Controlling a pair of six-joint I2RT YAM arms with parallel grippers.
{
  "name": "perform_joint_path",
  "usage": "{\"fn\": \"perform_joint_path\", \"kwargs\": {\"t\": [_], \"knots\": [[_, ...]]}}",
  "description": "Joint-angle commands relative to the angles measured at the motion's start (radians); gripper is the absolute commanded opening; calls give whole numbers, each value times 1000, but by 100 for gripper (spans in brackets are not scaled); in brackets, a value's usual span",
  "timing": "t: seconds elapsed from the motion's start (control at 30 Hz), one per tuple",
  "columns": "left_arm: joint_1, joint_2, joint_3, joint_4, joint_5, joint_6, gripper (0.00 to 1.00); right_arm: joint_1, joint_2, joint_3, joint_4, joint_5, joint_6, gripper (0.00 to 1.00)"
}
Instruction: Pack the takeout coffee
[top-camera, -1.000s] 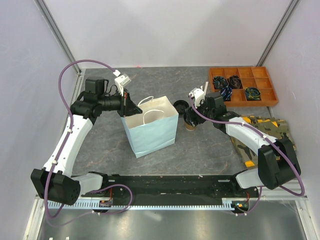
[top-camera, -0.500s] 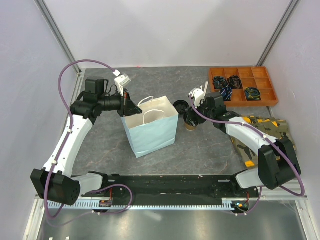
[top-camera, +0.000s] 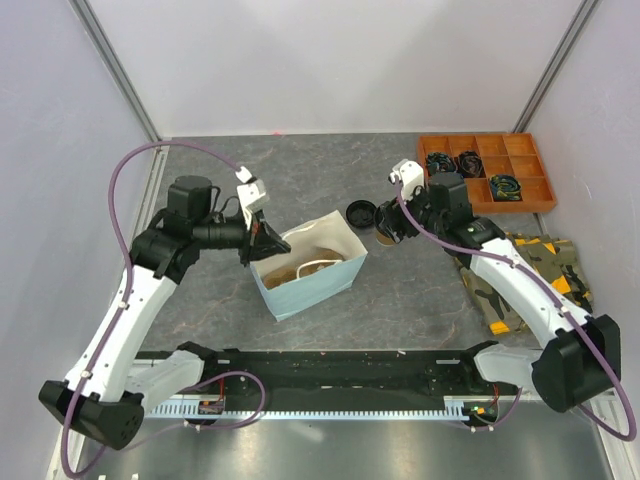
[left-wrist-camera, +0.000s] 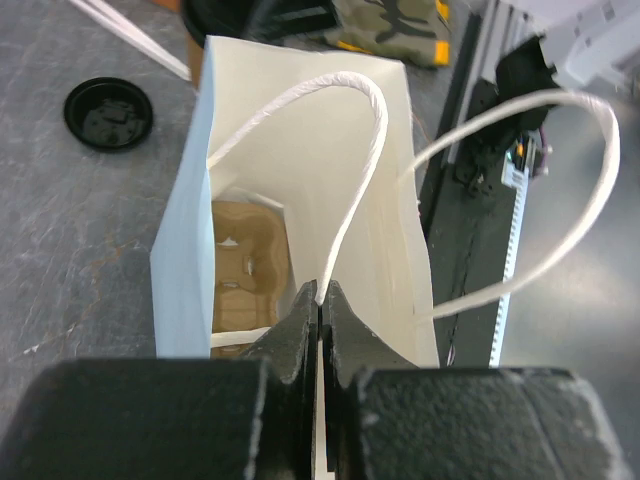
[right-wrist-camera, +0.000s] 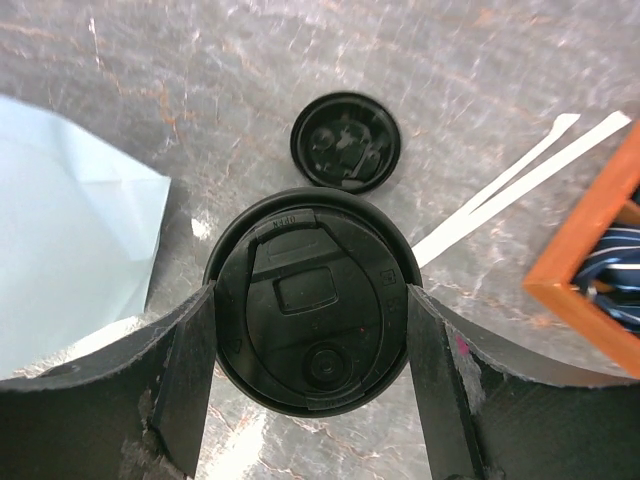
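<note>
**A:** Where is the takeout coffee (right-wrist-camera: 311, 292)?

**B:** To the right of the light-blue paper bag (top-camera: 312, 272), near the bag's far right corner and not touching it. It is upright with its black lid on. The right claw (right-wrist-camera: 309, 322) has it. One of the fingers (right-wrist-camera: 186, 378) presses each side of the lid rim, so the claw is closed only as far as the cup allows.

**A:** Is it standing on the tabletop (top-camera: 420, 292) or lifted?

**B:** I cannot tell from either view.

**A:** And the left claw (left-wrist-camera: 320, 312)?

**B:** It is pinched fully together on the bag's far white handle (left-wrist-camera: 352, 160), away from where it meets the paper. The second handle loops out past the bag's side. The mouth is open.

**A:** Is anything inside the bag?

**B:** A tan pulp carrier (left-wrist-camera: 246, 272) lies at the bottom. The left wrist camera shows it plainly, and it shows as a brown patch from above.

**A:** What else is around the bag?

**B:** A loose black lid (right-wrist-camera: 345, 142) lies flat on the tabletop, right of the bag and a little farther back than the coffee. An orange tray (top-camera: 486, 171) with small dark bundles in its compartments sits well off to the bag's right, toward the back. Two white strips (right-wrist-camera: 520, 178) lie on the tabletop between that tray and the loose lid.
</note>
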Motion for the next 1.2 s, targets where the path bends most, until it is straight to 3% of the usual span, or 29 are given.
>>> {"fn": "perform_joint_path", "kwargs": {"t": [0.0,0.47,0.9,1.17], "knots": [[-76,-54,-35,-50,-12,150,2,-9,-51,80,-38,26,5,55],[-214,-175,-107,-130,-60,346,2,-9,-169,202,-170,14,-55,56],[-230,-175,-45,-24,-88,279,2,-9,-180,248,-188,-12,-56,56],[-282,-201,-68,-25,-78,364,2,-9,-158,265,-196,-26,-90,56]]}}
